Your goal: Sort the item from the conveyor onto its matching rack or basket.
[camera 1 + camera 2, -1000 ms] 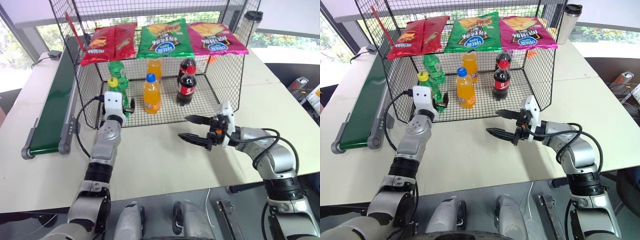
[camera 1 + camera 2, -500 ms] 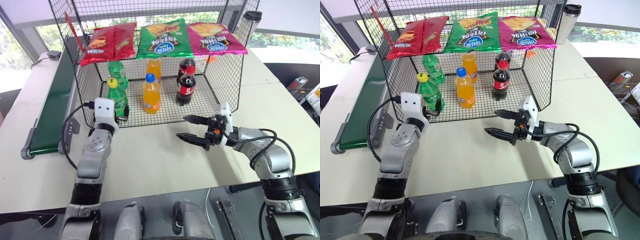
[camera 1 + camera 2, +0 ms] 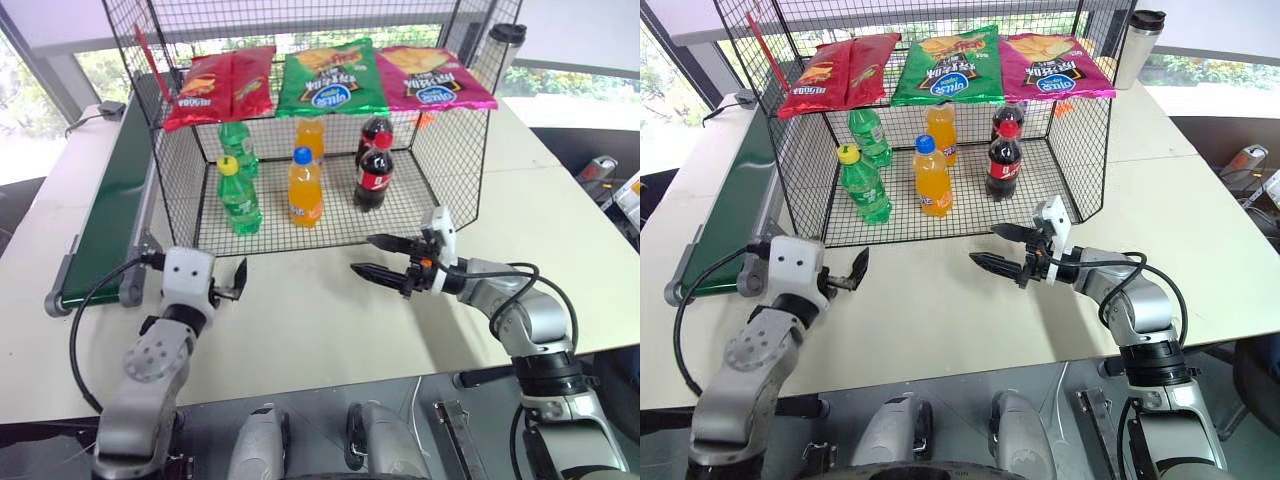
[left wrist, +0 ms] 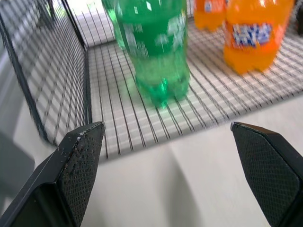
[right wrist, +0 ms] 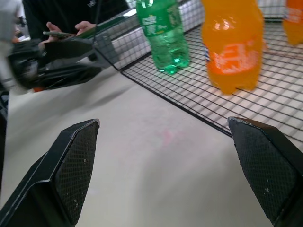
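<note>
Table (image 3: 320,320): pale, I see it bare at centre frame.
Green bottle (image 3: 238,195): upright in cage (image 3: 455,150), upper left.
Left gripper (image 3: 228,283): released, empty.
Right gripper (image 3: 383,257): spread, empty.

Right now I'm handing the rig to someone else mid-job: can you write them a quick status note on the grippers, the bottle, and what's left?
Left gripper: open, empty, over the white table just in front of the wire rack.
Right gripper: open, empty, hovering over the table near the rack's front right.
Green soda bottle: upright on the rack's grid floor, front left, in front of a second green bottle and beside the orange soda bottle; nothing touches it.
Conveyor: no item visible on the belt.
Done: bottle stands with its matching green bottles.
Left: nothing on this item; wait for the next one.
</note>
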You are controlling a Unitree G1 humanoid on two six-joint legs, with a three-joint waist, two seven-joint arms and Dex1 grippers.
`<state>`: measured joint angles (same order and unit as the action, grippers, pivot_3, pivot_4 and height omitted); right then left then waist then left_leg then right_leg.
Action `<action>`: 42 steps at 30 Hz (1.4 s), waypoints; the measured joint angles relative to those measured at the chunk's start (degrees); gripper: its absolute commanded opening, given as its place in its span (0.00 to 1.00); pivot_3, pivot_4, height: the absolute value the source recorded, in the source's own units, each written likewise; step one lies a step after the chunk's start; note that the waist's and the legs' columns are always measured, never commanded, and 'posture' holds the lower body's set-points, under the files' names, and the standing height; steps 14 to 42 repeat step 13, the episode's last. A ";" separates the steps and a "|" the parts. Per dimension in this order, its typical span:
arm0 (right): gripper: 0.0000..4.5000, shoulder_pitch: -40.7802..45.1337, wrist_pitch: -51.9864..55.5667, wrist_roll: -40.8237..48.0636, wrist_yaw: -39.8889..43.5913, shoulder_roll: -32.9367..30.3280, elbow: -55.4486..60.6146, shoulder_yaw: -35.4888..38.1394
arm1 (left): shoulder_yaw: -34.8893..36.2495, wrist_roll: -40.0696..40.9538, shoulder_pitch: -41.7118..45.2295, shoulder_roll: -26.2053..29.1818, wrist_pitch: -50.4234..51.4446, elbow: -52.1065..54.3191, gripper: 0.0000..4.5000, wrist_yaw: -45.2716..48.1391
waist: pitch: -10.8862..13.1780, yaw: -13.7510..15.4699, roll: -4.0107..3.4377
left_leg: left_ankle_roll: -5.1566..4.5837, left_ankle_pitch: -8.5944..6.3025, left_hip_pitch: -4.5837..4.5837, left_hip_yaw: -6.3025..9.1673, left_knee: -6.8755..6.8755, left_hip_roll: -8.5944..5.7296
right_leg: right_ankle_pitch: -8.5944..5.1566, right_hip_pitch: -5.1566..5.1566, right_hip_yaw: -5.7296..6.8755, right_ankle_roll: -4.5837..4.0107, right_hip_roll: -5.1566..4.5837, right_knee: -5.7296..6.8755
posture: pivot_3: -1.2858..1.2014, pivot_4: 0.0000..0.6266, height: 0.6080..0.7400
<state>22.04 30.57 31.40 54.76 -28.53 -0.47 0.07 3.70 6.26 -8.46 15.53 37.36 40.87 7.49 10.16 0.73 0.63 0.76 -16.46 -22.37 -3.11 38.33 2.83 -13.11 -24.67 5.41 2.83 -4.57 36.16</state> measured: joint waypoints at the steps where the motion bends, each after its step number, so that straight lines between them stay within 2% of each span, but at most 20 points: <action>1: 1.00 -0.50 -0.08 -0.27 -0.29 -0.01 -0.51 0.42 | 0.02 0.42 -1.56 -0.25 0.12 0.51 0.99 0.05 | 0.00 0.05 0.00 | 0.00 0.00 0.00 0.00 0.00 0.00 | 0.00 0.00 0.00 0.00 0.00 0.00 | 0.52 0.24 1.00; 13: 1.00 -2.50 -3.49 -2.47 -0.31 -2.38 -5.97 2.92 | 0.18 0.56 -4.83 -2.03 -0.83 -0.52 0.99 -0.09 | 0.00 -0.04 0.00 | 0.00 0.00 0.00 0.00 0.00 -0.01 | -0.01 0.00 0.00 -0.01 0.02 -0.02 | 0.52 0.24 1.00; 42: 1.00 -2.50 -3.49 -2.47 -0.31 -2.38 -5.97 2.92 | 0.18 0.56 -4.83 -2.03 -0.83 -0.52 0.99 -0.09 | 0.00 -0.04 0.00 | 0.00 0.00 0.00 0.00 0.00 -0.01 | -0.01 0.00 0.00 -0.01 0.02 -0.02 | 0.52 0.24 1.00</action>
